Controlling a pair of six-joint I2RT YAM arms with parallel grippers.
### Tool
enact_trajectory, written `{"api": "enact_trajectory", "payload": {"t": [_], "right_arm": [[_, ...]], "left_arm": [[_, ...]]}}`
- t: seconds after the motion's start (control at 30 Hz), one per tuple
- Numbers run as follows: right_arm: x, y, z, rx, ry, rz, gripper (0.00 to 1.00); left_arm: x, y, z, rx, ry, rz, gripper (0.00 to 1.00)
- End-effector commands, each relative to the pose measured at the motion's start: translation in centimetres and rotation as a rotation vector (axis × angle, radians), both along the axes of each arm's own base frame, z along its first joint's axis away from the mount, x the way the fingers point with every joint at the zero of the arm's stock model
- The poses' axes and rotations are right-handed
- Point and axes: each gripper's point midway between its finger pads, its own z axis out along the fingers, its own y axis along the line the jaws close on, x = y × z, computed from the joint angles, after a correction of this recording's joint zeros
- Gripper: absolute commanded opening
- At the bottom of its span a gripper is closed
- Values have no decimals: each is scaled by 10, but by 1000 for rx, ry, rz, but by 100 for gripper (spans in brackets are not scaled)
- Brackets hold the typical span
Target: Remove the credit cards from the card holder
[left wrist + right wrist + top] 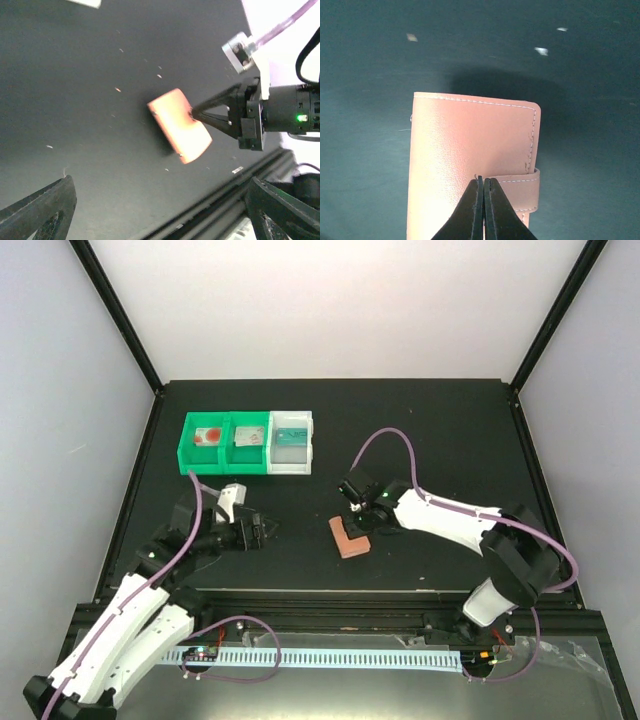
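Broadly, we see bare black bench (430, 430) on every side of the card holder (349, 537). It is near the middle, closer to the near edge, with room between it and the rail (330, 598) there. 3 bins stand in a row at the far left, well apart from the holder: a left green bin (186, 448), a middle green bin (247, 462) and a white bin (291, 466). Each holds 1 of the credit cards: a white card with a red disc (207, 436), a grey card (247, 437) and a teal card (291, 435).

From above, the right tool (483, 179) covers the holder's far right corner, so the holder reads as an L. In the right wrist view the frame cuts off the holder's near end. It is folded shut with its strap (522, 187) wrapped over the right edge, and we cannot tell what is inside. We also cannot tell whether the right tool's tips grip the cover, press on it or sit just above it.

The right arm reaches left from the near right, forearm low, tool pointed down at the holder by the strap, its 2 fingers together. The left arm is bent, and its left tool (270, 532) sits well above the bench to the holder's left, aimed right. Its fingers (45, 210) are spread wide around bare bench.
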Motion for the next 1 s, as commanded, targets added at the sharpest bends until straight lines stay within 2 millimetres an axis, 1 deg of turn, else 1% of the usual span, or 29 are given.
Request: {"api": "enact_trajectory", "payload": {"t": [0.0, 0.1, 0.13, 0.2, 0.33, 0.4, 0.47, 0.63, 0.73, 0.83, 0.9, 0.97], "right_arm": [[-6, 53, 50, 272, -12, 86, 1], [-15, 74, 78, 416, -5, 103, 1], [-17, 78, 86, 454, -6, 101, 1], [-19, 85, 102, 532, -19, 97, 1], [-31, 102, 132, 709, 4, 96, 1], [-35, 107, 143, 758, 8, 97, 1], [-38, 110, 152, 783, -2, 102, 1], [-44, 111, 156, 792, -2, 105, 1], [-46, 111, 155, 791, 4, 107, 1], [-46, 112, 151, 779, 10, 113, 1], [-46, 113, 145, 766, 19, 112, 1], [-45, 113, 139, 753, 25, 109, 1]], "left_arm": [[-7, -36, 9, -224, 62, -133, 94], [-10, -50, 7, -345, 115, -173, 92], [-10, -52, 7, -370, 122, -177, 91], [-8, -53, 6, -393, 128, -169, 89], [-4, -54, 7, -406, 125, -158, 88], [-3, -55, 6, -418, 131, -152, 86], [-2, -55, 2, -425, 146, -140, 82], [0, -58, -1, -453, 169, -139, 67], [1, -58, -1, -453, 170, -135, 56], [2, -57, -6, -445, 180, -126, 45], [2, -57, -8, -445, 187, -125, 36], [2, -58, -11, -444, 192, -128, 22]]}}
